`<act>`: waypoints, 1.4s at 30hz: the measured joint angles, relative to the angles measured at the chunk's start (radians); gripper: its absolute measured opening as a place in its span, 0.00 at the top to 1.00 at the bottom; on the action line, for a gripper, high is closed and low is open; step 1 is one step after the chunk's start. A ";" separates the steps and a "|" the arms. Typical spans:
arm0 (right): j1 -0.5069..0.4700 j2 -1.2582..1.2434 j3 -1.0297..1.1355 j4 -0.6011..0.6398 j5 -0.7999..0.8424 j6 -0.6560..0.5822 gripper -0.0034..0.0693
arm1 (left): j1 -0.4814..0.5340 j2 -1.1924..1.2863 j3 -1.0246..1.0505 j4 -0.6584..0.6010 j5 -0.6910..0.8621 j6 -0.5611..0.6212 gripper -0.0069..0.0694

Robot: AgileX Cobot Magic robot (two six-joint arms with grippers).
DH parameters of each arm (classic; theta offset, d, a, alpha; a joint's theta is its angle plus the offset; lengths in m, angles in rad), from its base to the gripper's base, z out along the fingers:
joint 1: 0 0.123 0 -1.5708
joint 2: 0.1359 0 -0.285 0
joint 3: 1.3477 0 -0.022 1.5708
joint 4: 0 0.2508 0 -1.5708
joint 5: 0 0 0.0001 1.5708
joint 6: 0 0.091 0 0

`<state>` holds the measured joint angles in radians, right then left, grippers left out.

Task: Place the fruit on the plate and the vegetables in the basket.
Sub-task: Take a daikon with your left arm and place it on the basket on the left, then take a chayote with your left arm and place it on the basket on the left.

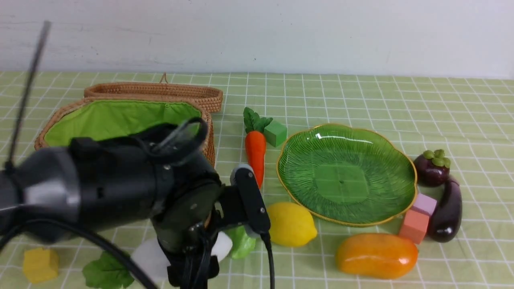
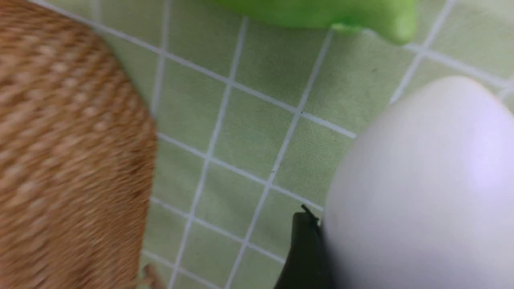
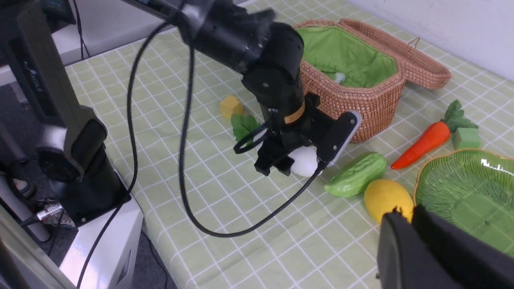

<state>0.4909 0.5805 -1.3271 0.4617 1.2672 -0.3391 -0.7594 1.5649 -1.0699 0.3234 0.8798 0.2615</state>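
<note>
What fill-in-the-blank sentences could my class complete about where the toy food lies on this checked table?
1. The ribbed green glass leaf-shaped plate is ____.
2. The orange toy carrot lies between that plate and the brown woven ____.
3. The left pincer reaches down over the white toy ____.
4. Beside the round dark-purple mangosteen lies the glossy purple ____.
Missing words: empty; basket; radish; eggplant.

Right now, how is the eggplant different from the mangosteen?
The eggplant is long and curved; the mangosteen is round. The mangosteen wears a green cap; the eggplant shows no green. The eggplant lies nearer the camera, the mangosteen farther back. Both are shiny dark purple and lie right of the plate.
</note>
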 joint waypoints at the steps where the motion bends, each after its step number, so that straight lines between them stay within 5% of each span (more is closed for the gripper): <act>1: 0.000 -0.001 0.000 0.000 0.000 0.000 0.88 | -0.001 -0.038 -0.012 0.006 0.007 -0.015 0.25; 8: 0.000 -0.001 0.000 -0.001 0.000 0.000 0.88 | 0.152 -0.165 -0.113 0.198 -0.159 -0.045 0.25; 17: 0.000 -0.001 0.000 -0.004 0.000 0.000 0.87 | 0.435 -0.029 -0.202 0.225 -0.419 -0.049 0.25; 23: 0.000 -0.001 0.000 -0.004 0.000 0.001 0.86 | 0.494 0.042 -0.203 0.260 -0.458 -0.049 0.24; 29: 0.000 -0.001 0.000 -0.004 0.000 0.001 0.85 | 0.494 0.060 -0.204 0.305 -0.547 -0.049 0.05; 33: 0.000 -0.001 0.000 -0.004 0.000 0.001 0.85 | 0.494 0.060 -0.206 0.314 -0.554 -0.057 0.05; 38: 0.000 -0.001 0.000 -0.004 0.000 0.001 0.85 | 0.474 0.040 -0.206 0.279 -0.479 -0.197 0.17; 42: 0.000 -0.001 0.000 -0.004 0.000 0.001 0.85 | 0.371 -0.030 -0.206 0.171 -0.331 -0.417 0.46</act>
<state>0.4909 0.5798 -1.3273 0.4573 1.2672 -0.3382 -0.3881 1.5352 -1.2763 0.4949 0.5487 -0.1557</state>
